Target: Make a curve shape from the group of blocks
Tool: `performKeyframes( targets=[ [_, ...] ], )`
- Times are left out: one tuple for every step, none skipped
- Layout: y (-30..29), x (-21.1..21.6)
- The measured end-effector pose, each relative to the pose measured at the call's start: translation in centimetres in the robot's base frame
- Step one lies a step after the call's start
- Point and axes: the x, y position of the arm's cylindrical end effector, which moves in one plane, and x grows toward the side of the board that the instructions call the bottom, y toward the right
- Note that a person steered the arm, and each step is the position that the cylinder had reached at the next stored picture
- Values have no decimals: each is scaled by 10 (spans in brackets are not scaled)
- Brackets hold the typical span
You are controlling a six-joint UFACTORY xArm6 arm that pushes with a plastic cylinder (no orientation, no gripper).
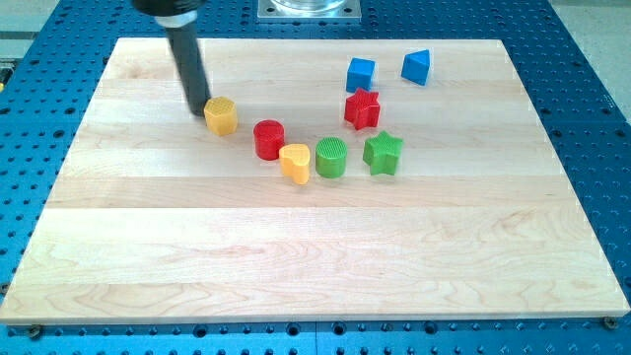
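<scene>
My tip (pixel 197 106) rests on the wooden board (pixel 148 256), just left of a yellow hexagonal block (pixel 221 115) and close to touching it. To the right and below lie a red cylinder (pixel 268 139), a yellow heart block (pixel 295 163), a green cylinder (pixel 331 157) and a green star (pixel 383 154). Above the green star sits a red star (pixel 362 108). Further up are a blue cube (pixel 361 74) and a blue triangular block (pixel 417 67). Together the blocks form a rough U-shaped arc.
The board lies on a blue perforated table (pixel 592 118). A metal mount (pixel 308 9) shows at the view's top centre.
</scene>
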Motion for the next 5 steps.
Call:
performKeyframes(
  targets=[
    [53,-1],
    [22,-19],
    [-30,8],
    [-27,27],
    [6,19]
  ],
)
